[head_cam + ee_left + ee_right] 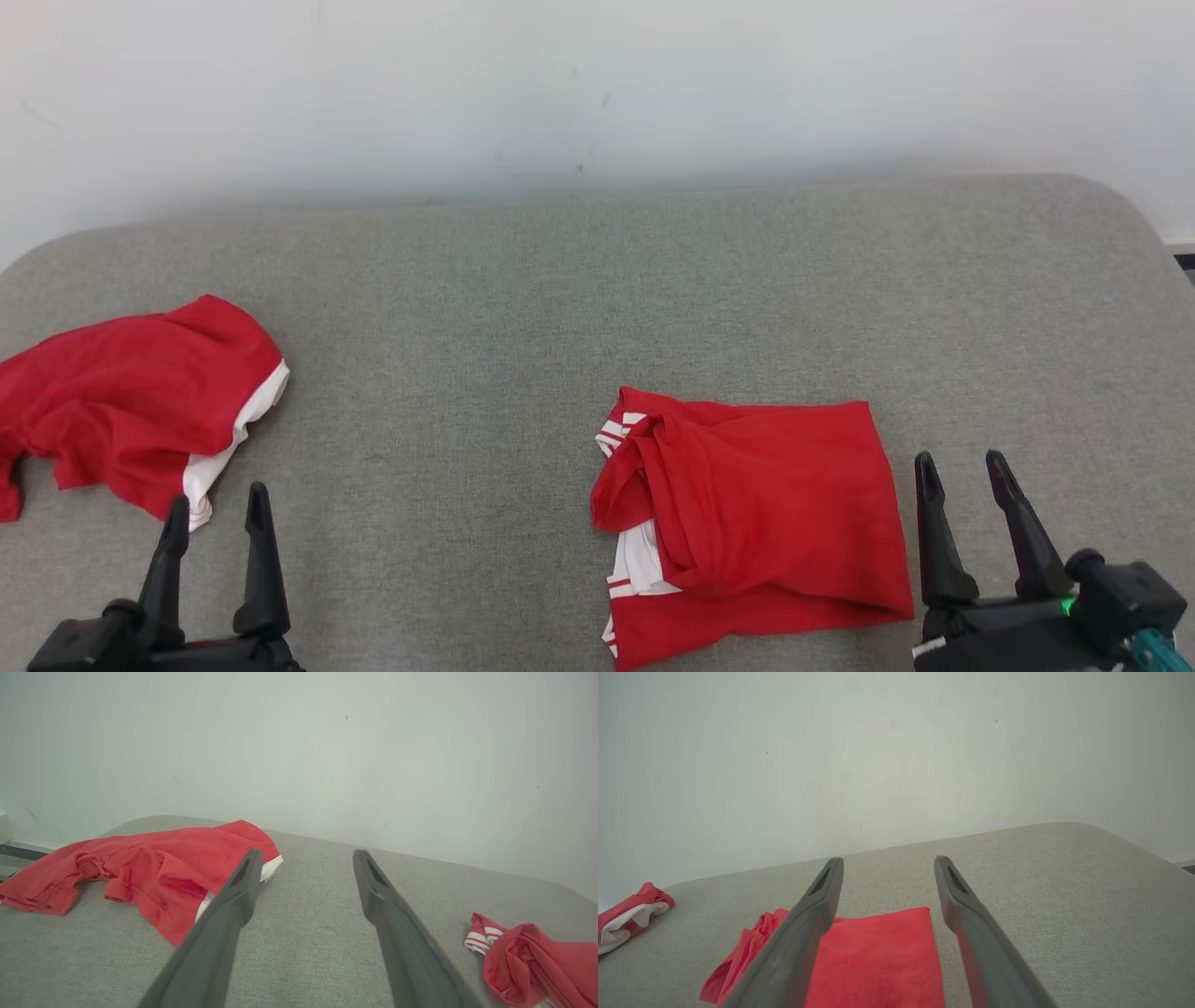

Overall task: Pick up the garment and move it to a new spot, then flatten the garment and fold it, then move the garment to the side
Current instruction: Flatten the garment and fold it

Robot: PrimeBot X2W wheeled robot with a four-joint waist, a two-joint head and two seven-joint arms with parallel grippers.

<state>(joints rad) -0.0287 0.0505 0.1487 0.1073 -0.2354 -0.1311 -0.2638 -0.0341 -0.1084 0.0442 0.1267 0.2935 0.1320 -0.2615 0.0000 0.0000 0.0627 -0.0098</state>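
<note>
- Your right pincer [960, 457] stands with its two dark fingers apart and nothing between them. Your left pincer [217, 497] is likewise spread and empty.
- The folded red cloth garment with white striped trim [775, 504] lies flat on the grey fabric-covered desk [485, 327], just beside the right pincer on its inner side. Its nearest corner comes close to that pincer's base; whether they touch, I cannot tell.
- I judge the flatten-and-fold step done. The piece is a compact rectangle, though the edge farthest from the right pincer is bunched, with trim peeking out.
- What is left for this piece looks like the last step, moving it to the side. I cannot tell whether the spot where it lies already counts as the side.
- If it does not, bring the right pincer over the nearest edge and close on all the layers at once. Then carry it low, so the fold does not fall open.
- The crumpled red cloth garment with a white band [131, 392] lies just ahead of the left pincer and to its outer side, well apart from the right pincer. If a fresh round starts, the left pincer is the nearer one to take it.
- Count: two red garments, one folded and one crumpled; two pincers with two fingers each; one desk, with a pale wall [560, 93] beyond it.
</note>
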